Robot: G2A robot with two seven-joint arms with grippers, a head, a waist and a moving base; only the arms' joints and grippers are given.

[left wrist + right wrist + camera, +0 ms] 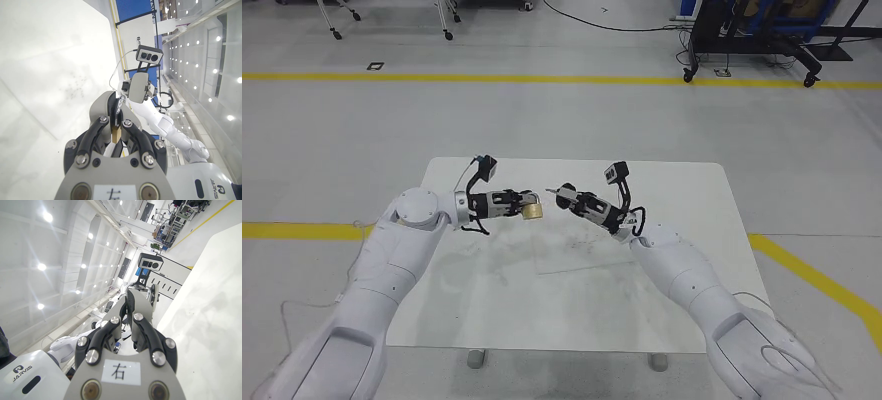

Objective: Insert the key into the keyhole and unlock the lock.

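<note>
Lock [533, 210]: brass, clamped in left gripper [525, 207] fingers, closed tight, above the surface [662, 300].
Key [552, 192]: pinched by right gripper [564, 197] fingers, closed, tip just beside Lock.
Technique: line Key squarely with Lock, push straight, then twist; hold Lock steady.

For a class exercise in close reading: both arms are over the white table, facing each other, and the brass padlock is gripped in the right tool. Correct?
No. The brass padlock is gripped in the left tool, not the right tool, as the left wrist view shows. The rest stands: both arms are over the white table, facing each other.
</note>
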